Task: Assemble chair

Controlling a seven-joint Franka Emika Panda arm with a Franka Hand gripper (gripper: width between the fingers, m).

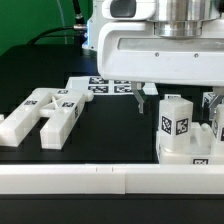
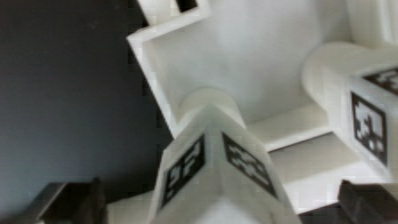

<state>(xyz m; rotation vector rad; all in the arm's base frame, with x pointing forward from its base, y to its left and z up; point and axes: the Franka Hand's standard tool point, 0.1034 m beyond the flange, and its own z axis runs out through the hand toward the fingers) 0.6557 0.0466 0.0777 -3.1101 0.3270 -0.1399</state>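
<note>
**Bench** [image 1: 110,135]: dark surface with a white rail along its front edge.

**Chair:** a partly joined body stands near the front edge, toward the exterior view's right. It is a seat block [image 1: 190,150] carrying an upright tagged post [image 1: 177,120]. A second tagged piece [image 1: 214,118] stands just beside the post at the picture's edge; its joint cannot be made out. The two long bars [image 1: 45,115], joined by a crosspiece, lie flat on the bench, toward the exterior view's left. The marker board [image 1: 100,86] lies behind them, nearer the back edge.

**End effector** [image 1: 177,106]: positioned above the post, jaws spread wide to either side of it. The visible finger [image 1: 140,102] stands clear of the post, with dark bench showing between them — nothing is held. The wrist view agrees: the post [image 2: 217,160] rises from the seat block [image 2: 222,70], and a dark fingertip [image 2: 68,200] sits off to either side — no contact.
</note>
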